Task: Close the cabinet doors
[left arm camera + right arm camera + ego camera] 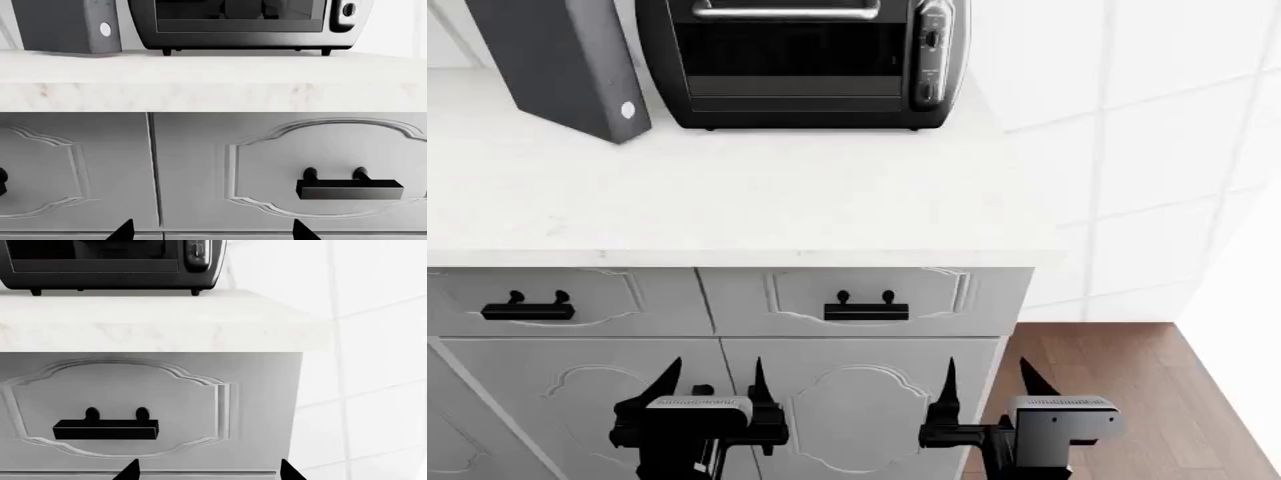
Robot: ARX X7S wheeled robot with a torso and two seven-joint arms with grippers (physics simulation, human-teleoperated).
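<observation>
So you're sitting low in front of the counter point(761, 215) with both arms hanging down by the base cabinets, and the thing you actually want is out of view. There's a tall dark grey box on the countertop at the top left of the head view, standing on its long axis, lighter narrow edge facing you, little white dot near the lower corner. It's standing just beside the black toaster oven point(807, 65), on the oven's left, so don't mix it up with a cabinet door.

Your left gripper point(714, 385) is showing its fingers spread apart and holding nothing, and the right gripper point(985, 385) is looking the same, prongs apart, empty. Both are pointing at the drawer fronts below the counter, well below the box.

The left wrist view is catching the box's lower corner point(67, 27) above the counter lip, while the right wrist view isn't seeing it at all, just the oven and the drawer handle point(105, 429). So I'm thinking the left arm is the nearer one by a good bit. You're going to need to come up past the counter edge and find the cabinet doors, then push them closed. Can't tell from here how far open they're swung.
</observation>
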